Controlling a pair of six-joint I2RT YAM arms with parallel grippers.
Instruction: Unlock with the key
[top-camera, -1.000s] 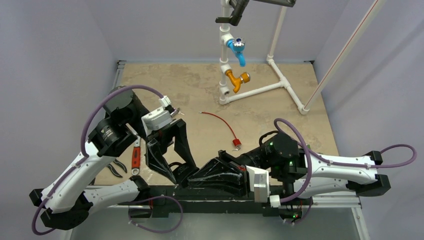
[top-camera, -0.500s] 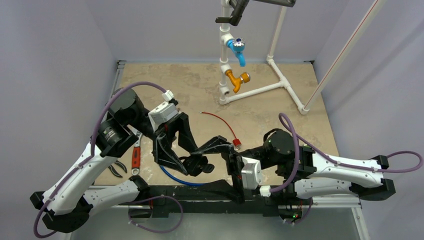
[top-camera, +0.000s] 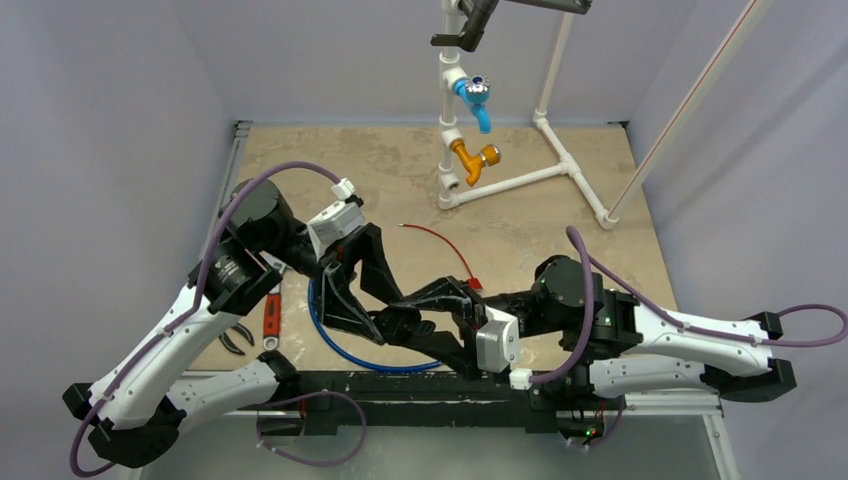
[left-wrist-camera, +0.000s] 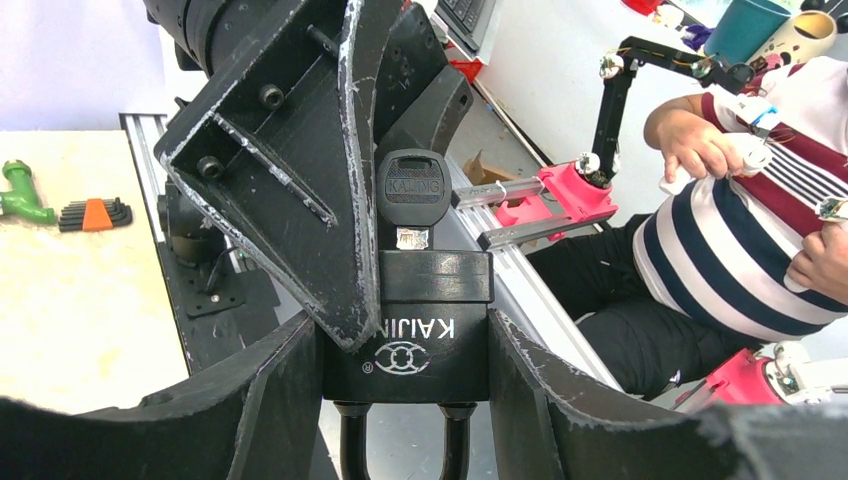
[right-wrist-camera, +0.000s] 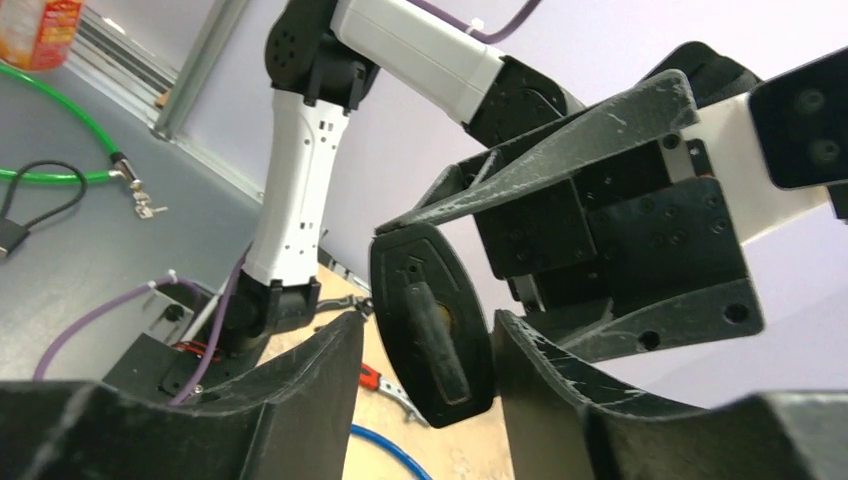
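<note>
A black padlock (left-wrist-camera: 436, 282) with a white logo sits clamped between the fingers of my left gripper (left-wrist-camera: 403, 332), shackle pointing back toward the wrist. The black-headed key (left-wrist-camera: 411, 186) is in its keyhole. In the right wrist view the padlock's end face (right-wrist-camera: 398, 262) fills the gap of my right gripper (right-wrist-camera: 428, 322), with the key head (right-wrist-camera: 438, 338) edge-on. The right jaws straddle that end with a gap on the left side. From above, both grippers (top-camera: 378, 322) (top-camera: 442, 316) meet over the table's near middle.
A blue cable (top-camera: 345, 353) loops on the table under the left gripper. A red cable (top-camera: 441, 245) lies mid-table; a red-handled wrench (top-camera: 271, 317) and pliers (top-camera: 234, 340) lie at the left. A white pipe stand (top-camera: 520, 178) with blue and orange taps is at the back.
Both arms shifted a little toward the back of the table. The right gripper went from shut to wide, then narrowed around the padlock's key end. The blue cable came into view.
</note>
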